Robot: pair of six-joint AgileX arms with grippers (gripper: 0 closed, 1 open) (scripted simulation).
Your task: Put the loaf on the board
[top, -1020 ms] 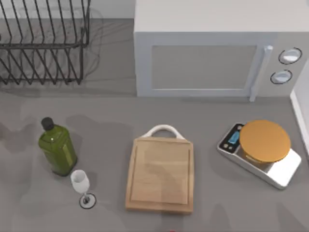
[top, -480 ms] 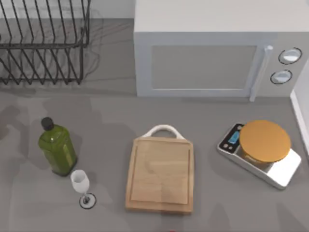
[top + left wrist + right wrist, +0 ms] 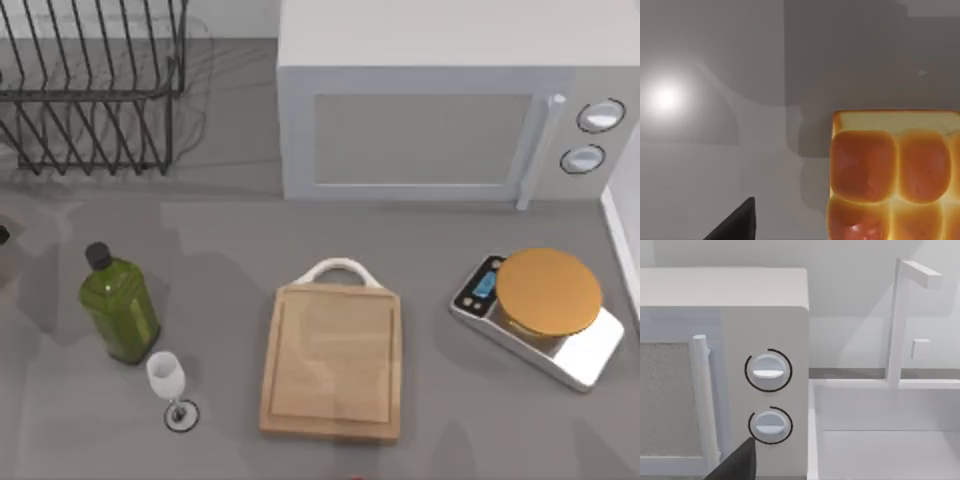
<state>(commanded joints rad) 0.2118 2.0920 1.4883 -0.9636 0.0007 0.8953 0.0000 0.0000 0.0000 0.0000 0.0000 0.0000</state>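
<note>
The loaf (image 3: 895, 175) is a golden-orange pull-apart loaf lying on a grey surface in the left wrist view, cut off by the picture's edge. A dark part of my left gripper (image 3: 737, 222) pokes into that view, apart from the loaf with bare surface between them. The board (image 3: 332, 362), light wood with a white loop handle, lies flat at the table's front middle with nothing on it. A dark part of my right gripper (image 3: 737, 462) hangs in front of the microwave's knobs (image 3: 768, 371).
A white microwave (image 3: 430, 110) stands at the back. A silver scale with a tan disc (image 3: 545, 310) sits right of the board. A green bottle (image 3: 118, 308) and a wine glass (image 3: 168, 385) stand left of it. A wire rack (image 3: 90, 85) fills the back left.
Shadows on the table's left half have drifted towards the back left. A small dark piece has come into the top view at its left edge. The objects have not moved.
</note>
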